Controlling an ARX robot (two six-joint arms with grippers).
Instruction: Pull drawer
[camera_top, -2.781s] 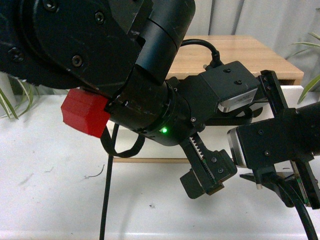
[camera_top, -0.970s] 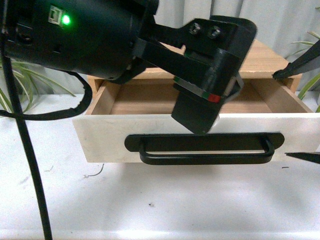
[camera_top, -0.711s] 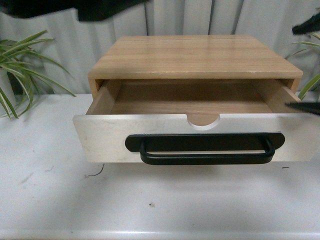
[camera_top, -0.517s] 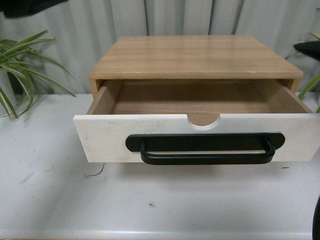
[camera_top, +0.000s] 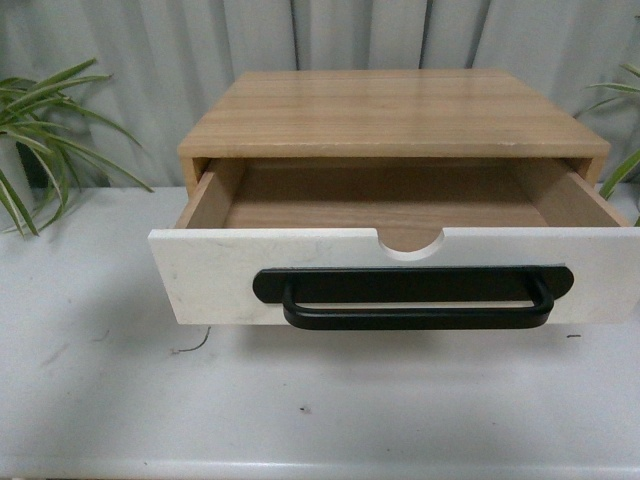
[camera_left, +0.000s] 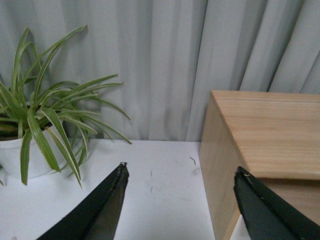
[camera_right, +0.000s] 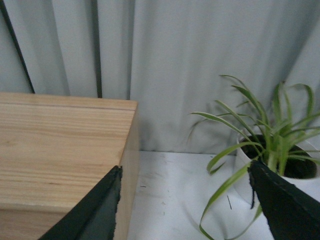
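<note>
The drawer stands open on the white table, drawn out of the wooden cabinet. Its white front faces the camera, its long axis runs left to right, and the black bar handle lies level along it. Neither arm shows in the front view. The left gripper, jaws wide apart and empty, hangs by the cabinet's left corner near a potted plant. The right gripper, likewise spread and empty, hangs by its right corner. A grey curtain hangs behind.

Soft even light, slightly grainy
</note>
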